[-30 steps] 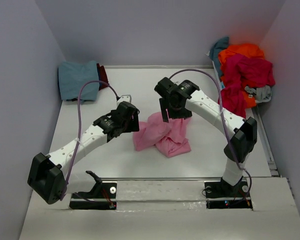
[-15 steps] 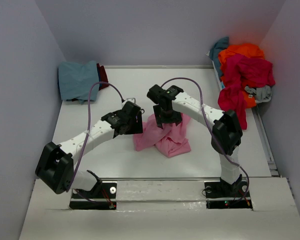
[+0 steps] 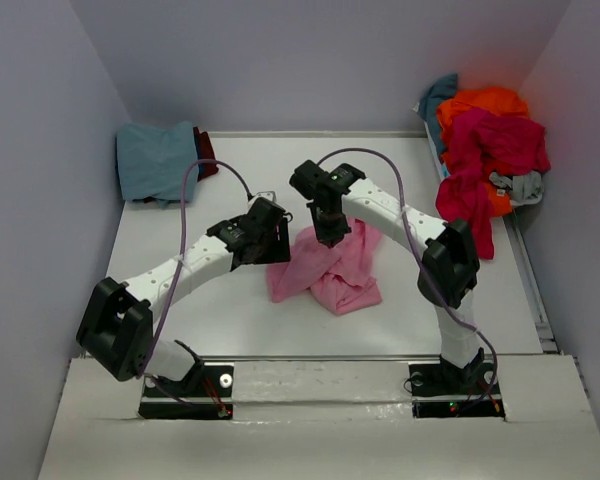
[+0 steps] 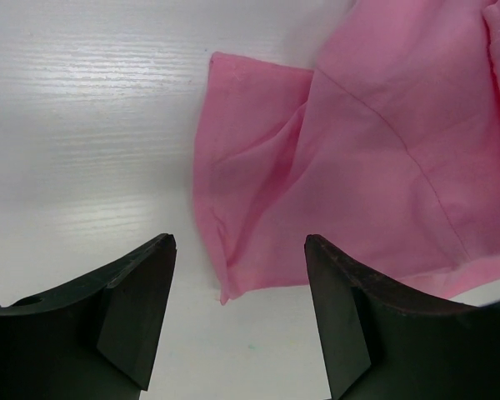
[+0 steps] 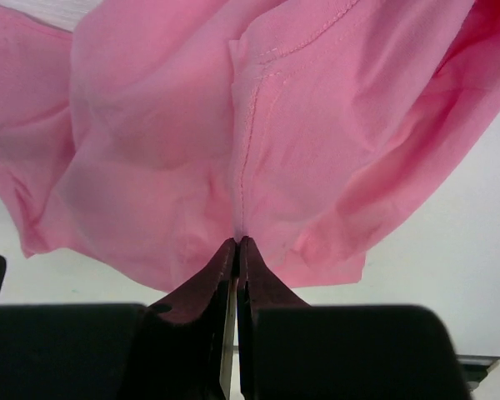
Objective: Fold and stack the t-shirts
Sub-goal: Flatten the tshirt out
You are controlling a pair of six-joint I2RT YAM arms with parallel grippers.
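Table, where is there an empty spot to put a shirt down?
Bare table lies at the far side, between the teal-blue t-shirt and the heap of t-shirts. A thinner strip lies between the pink t-shirt and the table's near edge. Crowded in the middle: the left gripper, the right gripper and that shirt.

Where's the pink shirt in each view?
Top external: pink shirt lies crumpled at mid-table.
Left wrist: upper right, just ahead of the open left gripper.
Right wrist: fills the upper frame, pinched in the right gripper.
Shared landmark: the white table under it.
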